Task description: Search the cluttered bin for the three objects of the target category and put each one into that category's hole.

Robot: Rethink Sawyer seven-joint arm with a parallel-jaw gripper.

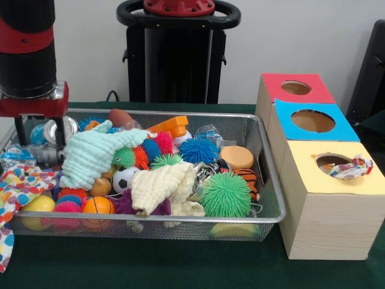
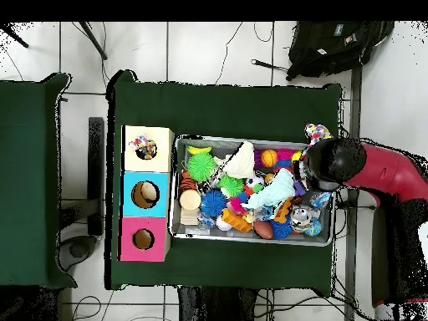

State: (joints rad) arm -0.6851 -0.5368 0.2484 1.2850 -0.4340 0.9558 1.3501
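Gripper (image 1: 41, 133), fingers apart & empty, over bin's (image 1: 264, 174) left end; mint cloth (image 1: 90, 155) beside it looks light, floppy — prob. best pinched at a raised fold.

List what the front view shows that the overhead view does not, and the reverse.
Front view only: the side walls of the wooden boxes and the mesh front of the wire bin.

Overhead view only: a second green table and a black bag on the floor.

Both: the red, blue and yellow hole tops, a patterned cloth stuffed in the yellow hole, and the green spiky ball.
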